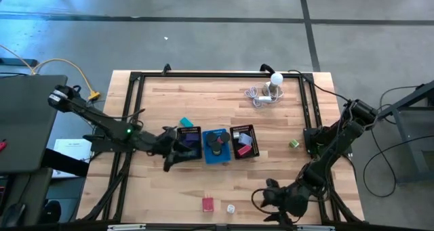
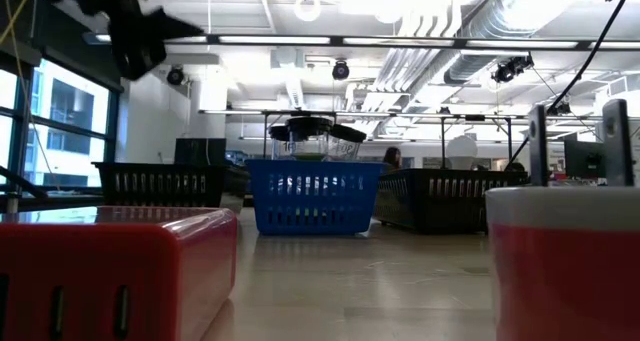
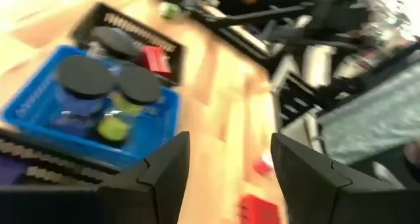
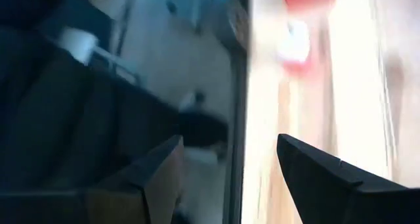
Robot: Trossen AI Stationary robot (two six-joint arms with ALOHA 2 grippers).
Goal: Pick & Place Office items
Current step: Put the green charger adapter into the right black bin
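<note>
Three small trays stand side by side mid-table. The left black mesh tray (image 1: pixel 190 141) holds a purple block, the blue tray (image 1: pixel 217 148) holds black-topped clear jars, and the right black tray (image 1: pixel 244 141) holds a red block (image 3: pixel 155 58) and a grey one. A teal block (image 1: pixel 186 123) lies just behind the left tray. Near the front edge lie a red block (image 1: pixel 207 204) and a small white piece (image 1: pixel 230 208). A green piece (image 1: pixel 293 143) lies to the right. My left gripper (image 1: pixel 173 156) hovers open beside the left tray with nothing between its fingers (image 3: pixel 230 142). My right gripper (image 1: pixel 264 198) is open near the front edge, also with nothing in it (image 4: pixel 230 142).
A white bulb with coiled cable (image 1: pixel 270 89) lies at the back right. A black frame (image 1: pixel 217 74) runs around the tabletop. In the low view the red block (image 2: pixel 110 271) fills the near left and the blue tray (image 2: pixel 315 196) stands behind it.
</note>
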